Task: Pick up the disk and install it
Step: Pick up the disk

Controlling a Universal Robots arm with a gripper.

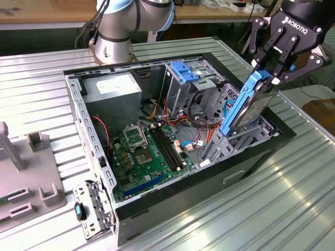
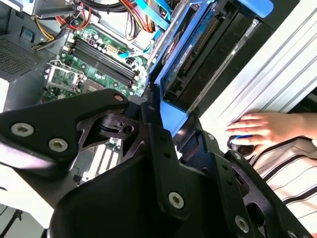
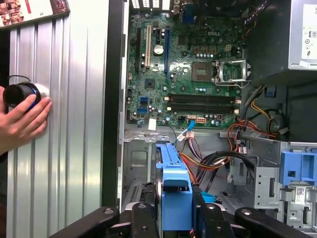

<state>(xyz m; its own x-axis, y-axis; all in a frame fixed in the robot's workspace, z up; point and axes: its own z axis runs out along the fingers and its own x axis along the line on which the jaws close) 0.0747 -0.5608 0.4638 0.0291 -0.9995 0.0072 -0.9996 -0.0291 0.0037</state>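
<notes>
tool (image 1: 268, 78) grips the upper end of the disk (image 1: 245, 107), its fingers closed on the blue carrier. the disk hangs tilted over the open computer case (image 1: 172, 196), with its lower end down by the metal drive bay (image 1: 230, 146). a person's hand (image 3: 22, 121) rests on the ribbed bench (image 1: 293, 209) beside the case.

An open computer case (image 1: 251, 163) with its motherboard (image 1: 149, 152) exposed sits on a ribbed table (image 1: 293, 209).
</notes>
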